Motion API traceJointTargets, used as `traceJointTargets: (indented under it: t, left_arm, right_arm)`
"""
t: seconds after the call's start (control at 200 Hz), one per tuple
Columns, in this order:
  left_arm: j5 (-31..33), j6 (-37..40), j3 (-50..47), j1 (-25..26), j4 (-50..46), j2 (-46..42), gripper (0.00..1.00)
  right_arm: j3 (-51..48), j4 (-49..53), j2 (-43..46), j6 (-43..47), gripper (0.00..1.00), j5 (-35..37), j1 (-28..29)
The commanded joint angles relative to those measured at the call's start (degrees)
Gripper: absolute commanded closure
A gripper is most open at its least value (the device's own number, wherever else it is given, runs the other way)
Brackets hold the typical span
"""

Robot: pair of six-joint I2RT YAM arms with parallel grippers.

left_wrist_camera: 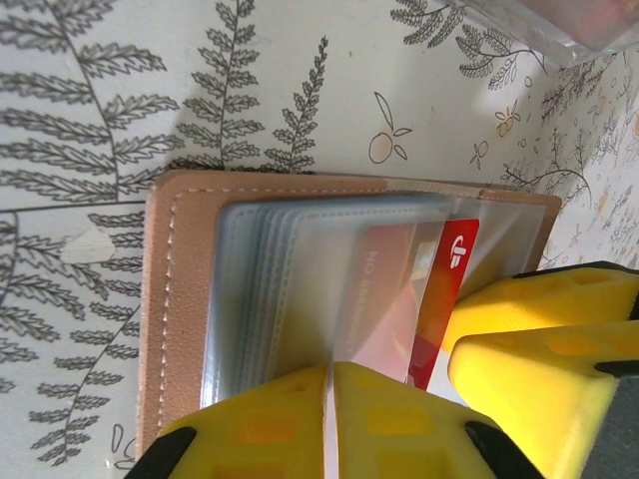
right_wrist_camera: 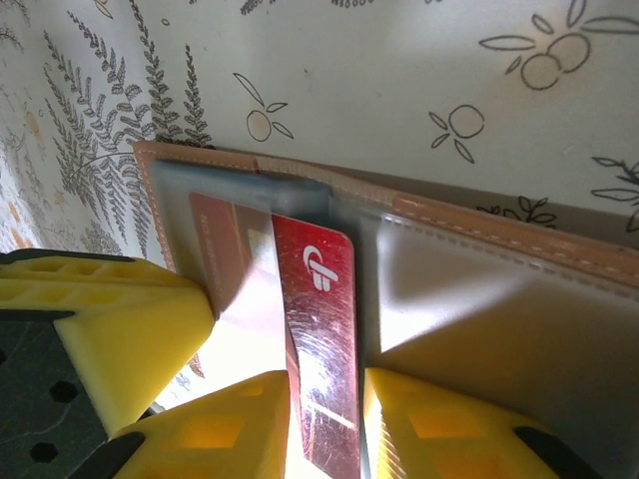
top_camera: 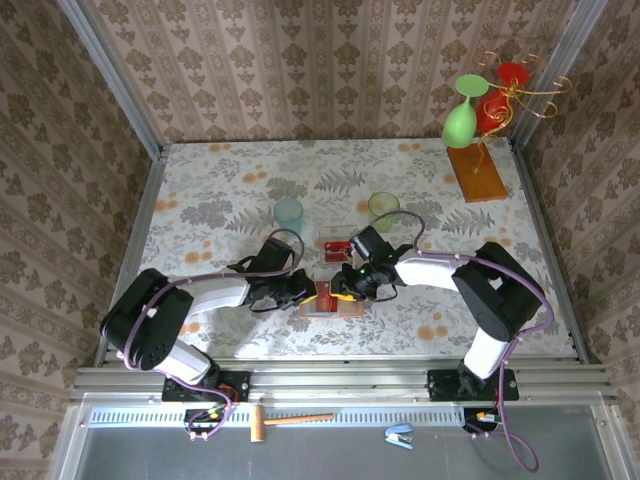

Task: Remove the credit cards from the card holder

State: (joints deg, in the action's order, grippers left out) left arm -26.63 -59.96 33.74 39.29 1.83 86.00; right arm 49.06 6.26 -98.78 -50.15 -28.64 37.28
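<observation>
The tan leather card holder lies open on the flowered table, its clear sleeves fanned upward. My left gripper is shut on one clear sleeve and pins it. A red credit card with a white logo sticks partly out of a sleeve, and my right gripper is closing on it. From above, both grippers meet over the card holder, left gripper and right gripper. The right gripper's yellow fingers show in the left wrist view. Another red card lies on the table just behind.
A pale blue cup and a green cup stand behind the card holder. A glass stand on a wooden base holds a green glass at the back right. A hammer and a stapler lie below the table's front rail.
</observation>
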Motion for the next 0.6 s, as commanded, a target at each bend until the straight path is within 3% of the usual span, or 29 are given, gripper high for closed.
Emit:
traceJointTargets:
  t: [0.0,0.595]
  left_arm:
    - [0.09,0.78,-1.04,-0.17,-0.42,0.58,0.89]
    - [0.53,1.15,0.18,-0.12,-2.4,0.93,0.9]
  right_arm:
    - [-1.16,-2.46,-1.16,-1.22,0.75,-2.06,-0.36]
    - [-4.58,-10.45,-1.81,-3.7,0.79,-4.95,-1.07]
